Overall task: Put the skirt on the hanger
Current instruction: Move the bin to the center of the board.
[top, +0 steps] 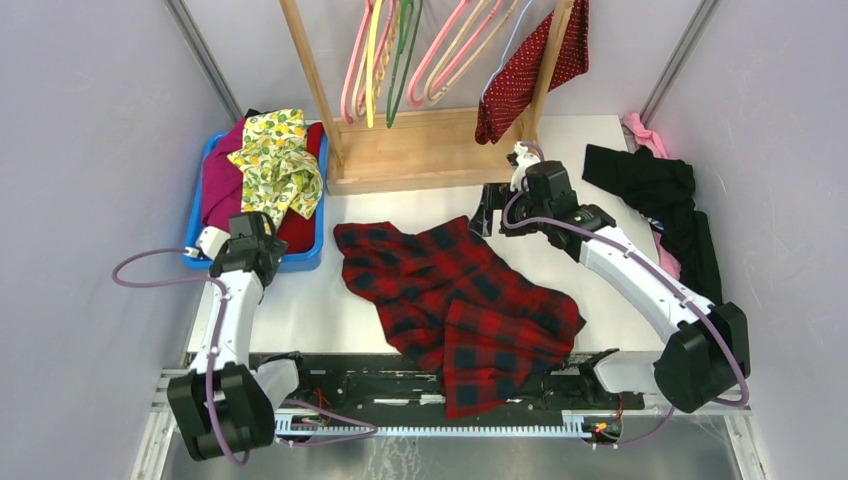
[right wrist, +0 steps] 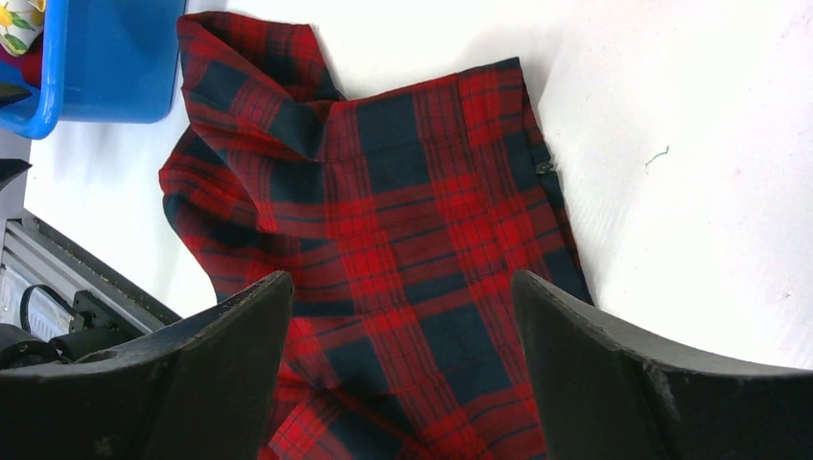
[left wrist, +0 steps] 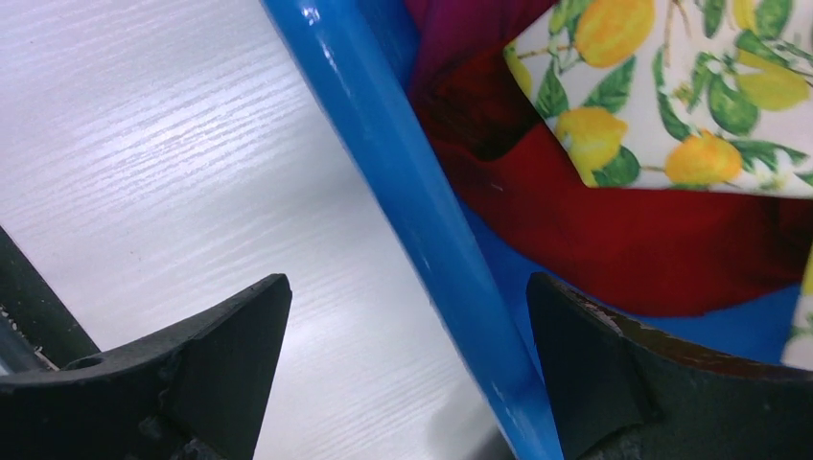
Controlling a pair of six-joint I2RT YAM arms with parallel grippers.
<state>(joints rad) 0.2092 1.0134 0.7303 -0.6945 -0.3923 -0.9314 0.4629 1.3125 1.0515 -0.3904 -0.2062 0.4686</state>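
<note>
Plain grey-lilac walls [top: 90, 120] on three sides, white wood-grain table [top: 310, 300] — wooden rack [top: 420, 155] at its back, even light.

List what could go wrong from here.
1. The polka-dot skirt drapes lopsided on the thin hanger; it may slip off.
2. The open right end effector hangs over the plaid garment and could snag it.
3. The open left end effector frames the blue bin rim; a move might knock the bin.

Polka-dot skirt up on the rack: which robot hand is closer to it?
Right. The right gripper is just in front of the skirt, by the plaid garment; the left gripper is away at the blue tray.
</note>
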